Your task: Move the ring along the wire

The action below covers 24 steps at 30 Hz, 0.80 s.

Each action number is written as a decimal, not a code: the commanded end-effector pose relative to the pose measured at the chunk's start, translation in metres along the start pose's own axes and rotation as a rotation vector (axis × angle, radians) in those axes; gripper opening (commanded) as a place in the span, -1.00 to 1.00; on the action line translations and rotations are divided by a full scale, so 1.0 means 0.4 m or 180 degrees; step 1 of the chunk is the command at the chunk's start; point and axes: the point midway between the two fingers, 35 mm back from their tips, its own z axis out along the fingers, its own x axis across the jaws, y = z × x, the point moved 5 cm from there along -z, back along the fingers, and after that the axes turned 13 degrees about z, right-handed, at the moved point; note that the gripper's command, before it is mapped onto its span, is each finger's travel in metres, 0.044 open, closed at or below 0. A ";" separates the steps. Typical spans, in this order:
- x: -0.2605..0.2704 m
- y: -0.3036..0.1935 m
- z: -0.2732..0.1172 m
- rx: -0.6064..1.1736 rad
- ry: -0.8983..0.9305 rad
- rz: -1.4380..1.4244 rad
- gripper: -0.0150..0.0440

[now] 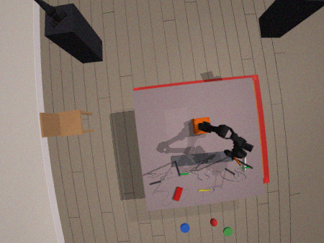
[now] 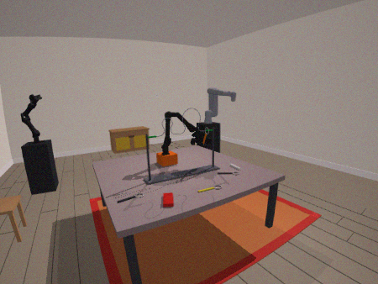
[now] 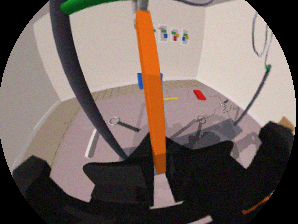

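Observation:
My gripper point(image 1: 234, 157) point(image 3: 152, 134) is shut on the lower end of the orange handle point(image 1: 237, 161) point(image 2: 205, 139) point(image 3: 152, 85). The handle points up to the ring, which shows in the exterior view at the right green part point(image 2: 210, 130) point(image 1: 246, 167) point(image 3: 80, 4), beside the right post point(image 2: 213, 151) point(image 3: 75, 75). The ring is mostly cut off at the top of the wrist view; whether it touches the wire cannot be told. The left green part point(image 1: 184, 174) point(image 2: 152, 137) point(image 3: 268, 68) is at the left post point(image 1: 177, 169) point(image 2: 148, 160) point(image 3: 252, 97). The thin grey wire loops between them.
The posts stand on a dark base bar point(image 2: 181, 175). On the table lie a red block point(image 1: 178, 193) point(image 2: 168, 200) point(image 3: 199, 95), a yellow stick point(image 1: 204, 190) point(image 2: 206, 190) with a ring, two black sticks point(image 1: 155, 182) point(image 2: 225, 173) with rings, and a white bar point(image 2: 235, 166) point(image 3: 91, 142).

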 end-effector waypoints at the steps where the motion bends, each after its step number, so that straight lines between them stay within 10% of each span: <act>1: 0.011 0.003 -0.002 -0.0021 -0.0002 0.0028 -1.00; 24: 0.021 -0.042 0.016 -0.0023 -0.0001 0.0029 -1.00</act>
